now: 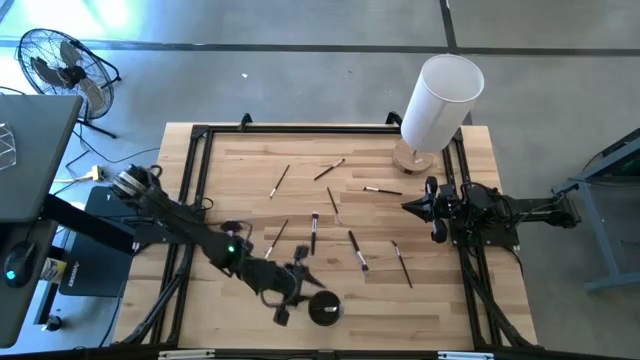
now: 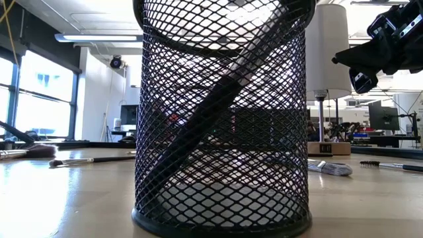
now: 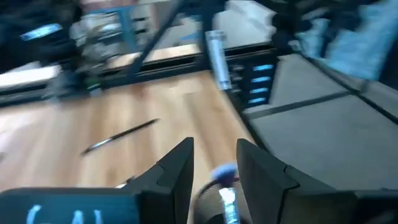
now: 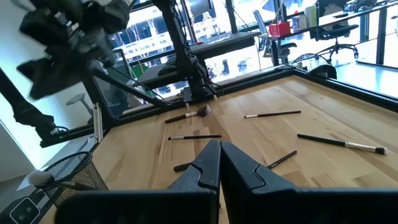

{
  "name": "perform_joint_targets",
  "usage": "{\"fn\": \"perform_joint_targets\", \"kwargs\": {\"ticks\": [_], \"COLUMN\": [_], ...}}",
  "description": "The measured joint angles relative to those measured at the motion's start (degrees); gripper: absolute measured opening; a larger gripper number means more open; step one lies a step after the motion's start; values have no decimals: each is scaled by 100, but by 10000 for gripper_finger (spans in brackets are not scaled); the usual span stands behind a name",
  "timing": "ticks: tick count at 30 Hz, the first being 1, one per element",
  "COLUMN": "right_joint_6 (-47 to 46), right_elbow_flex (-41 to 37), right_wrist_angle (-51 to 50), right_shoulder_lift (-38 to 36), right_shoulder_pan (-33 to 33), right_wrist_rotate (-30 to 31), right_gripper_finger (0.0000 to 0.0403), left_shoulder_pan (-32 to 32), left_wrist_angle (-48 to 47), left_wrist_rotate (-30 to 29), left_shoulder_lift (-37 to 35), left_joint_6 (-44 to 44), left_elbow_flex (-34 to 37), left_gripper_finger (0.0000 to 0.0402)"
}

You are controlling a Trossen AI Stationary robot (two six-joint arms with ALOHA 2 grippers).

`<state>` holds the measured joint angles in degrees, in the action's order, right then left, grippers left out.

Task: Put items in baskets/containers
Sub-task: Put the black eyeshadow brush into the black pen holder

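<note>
Left claw: just beside the cup, fingers parted, nothing gripped. One brush leans inside the cup; others lie across the worktop. Lift straight clear, avoiding the rim. Right claw: closed, empty, waiting.

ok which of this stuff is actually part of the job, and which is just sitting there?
Job:
- black mesh cup, one brush already leaning inside
- loose makeup brushes scattered on the table
- left gripper beside the cup, fingers apart
- right gripper, shut, waiting at the table's right side

Just lying about:
- tall white cylinder on its wooden base
- floor fan off the table
</note>
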<state>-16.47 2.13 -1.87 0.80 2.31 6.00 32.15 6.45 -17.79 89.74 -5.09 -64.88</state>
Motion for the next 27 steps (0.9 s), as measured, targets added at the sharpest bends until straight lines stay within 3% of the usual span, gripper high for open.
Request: {"fn": "perform_joint_targets", "kwargs": {"ticks": [8, 19, 22, 27], "right_joint_6": [0, 0, 0, 0], "right_elbow_flex": [1, 0, 0, 0], "right_wrist_angle": [2, 24, 26, 31], "right_shoulder_lift": [0, -2, -2, 0], "right_shoulder_pan": [-2, 0, -1, 0], "right_wrist_rotate": [0, 2, 2, 2], "right_gripper_finger": [1, 1, 1, 1], "left_shoulder_pan": [-150, -139, -143, -137], "left_wrist_angle": [-1203, -1971, -2303, -3332], "left_wrist_rotate": [-947, -2429, -2336, -1715], "left_shoulder_lift": [-937, -1093, -1095, -1095], "left_joint_6": [-573, -690, -1213, -2266], "left_elbow_flex": [0, 4, 4, 4], "left_gripper_finger": [119, 117, 93, 10]}}
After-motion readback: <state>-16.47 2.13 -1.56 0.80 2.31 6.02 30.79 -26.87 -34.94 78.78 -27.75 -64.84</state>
